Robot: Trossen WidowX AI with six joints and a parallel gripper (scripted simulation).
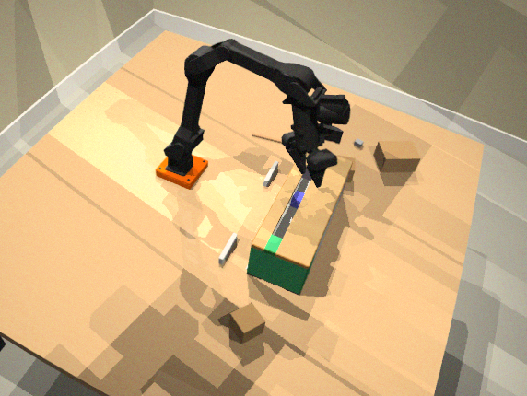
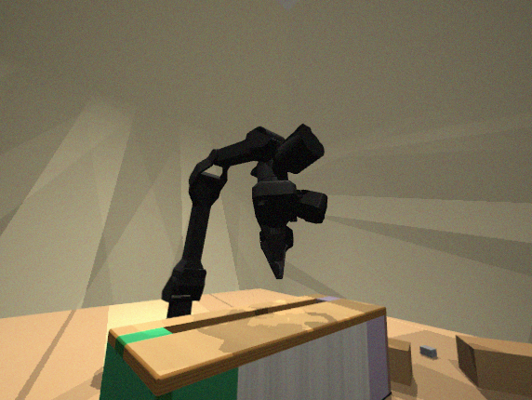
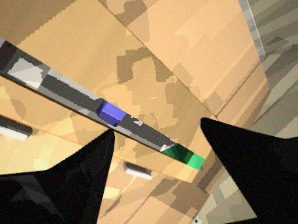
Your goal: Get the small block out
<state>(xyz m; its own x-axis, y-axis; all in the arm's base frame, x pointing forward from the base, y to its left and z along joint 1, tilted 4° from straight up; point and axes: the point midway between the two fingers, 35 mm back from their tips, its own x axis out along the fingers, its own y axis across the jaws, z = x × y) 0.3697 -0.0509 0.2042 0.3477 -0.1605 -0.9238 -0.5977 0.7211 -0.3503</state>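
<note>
Off to the far side of my hand a brown block sits on the table, a tiny grey cube nearer me. Two white bars lie on my other side; another brown block rests well away.

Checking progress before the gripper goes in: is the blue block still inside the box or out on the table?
Inside. The blue block sits in the box's top slot, between its ends; the open gripper hangs above, empty.

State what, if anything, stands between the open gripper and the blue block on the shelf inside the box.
The gripper, open and empty, hangs above the box near its far end. The blue block lies down in the narrow slot in the wooden top. Nothing lies in the slot between them; only the top's edges hem the block in.
</note>
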